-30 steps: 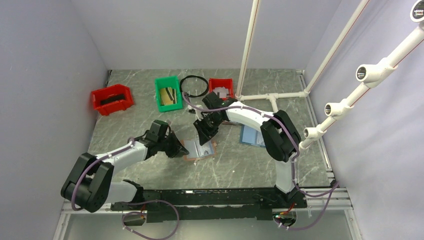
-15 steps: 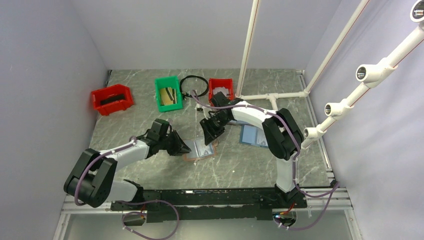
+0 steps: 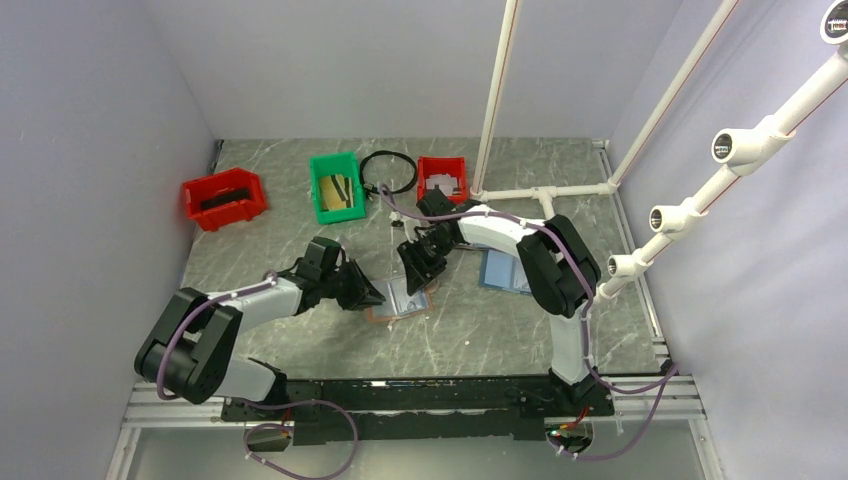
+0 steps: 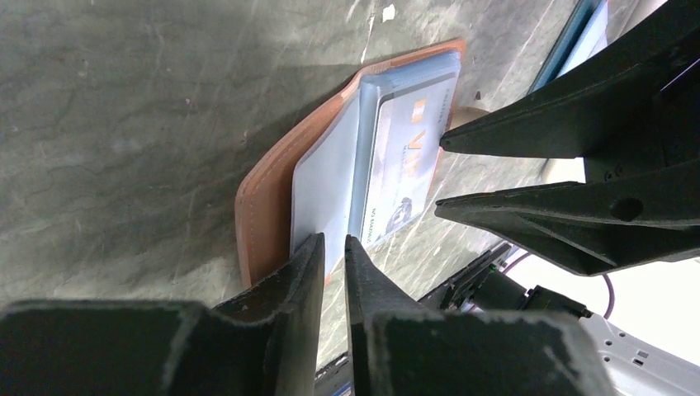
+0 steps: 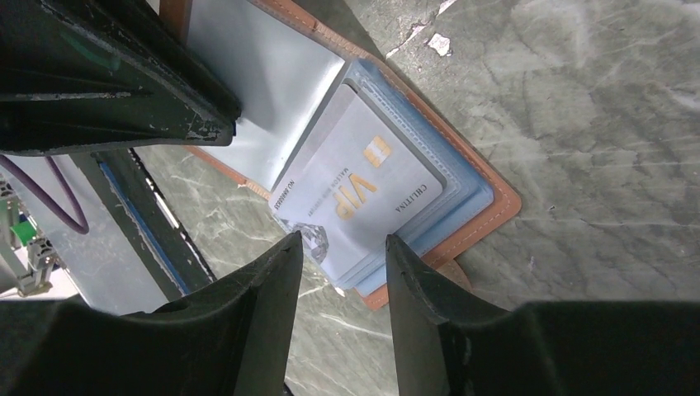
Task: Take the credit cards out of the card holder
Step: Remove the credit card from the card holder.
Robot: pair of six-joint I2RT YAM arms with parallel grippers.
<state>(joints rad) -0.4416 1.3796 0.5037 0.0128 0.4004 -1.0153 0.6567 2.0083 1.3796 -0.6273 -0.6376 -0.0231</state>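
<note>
Card holder (image 3: 400, 298) lies open mid-frame, credit card (image 5: 363, 194) poking out (VIP-marked); left gripper (image 4: 333, 239) barely parted, right gripper (image 5: 342, 239) agape.

Glossy card (image 5: 363, 188), leather-look holder (image 5: 505, 205)

Soft, even light; the card holder (image 4: 262, 198) throws a faint shadow, near edges slightly blurred.

We see white-and-black left arm (image 3: 250, 300) stretched low, reaching rightward. Its black two-finger left gripper (image 4: 332, 241) angles down, fingers parted by narrow slit. White-and-black right arm (image 3: 495, 228) arches leftward, elbow raised. Its black two-finger right gripper (image 5: 342, 239) points down, fingers clearly apart. We note the two grippers near each other, tips not touching.
</note>
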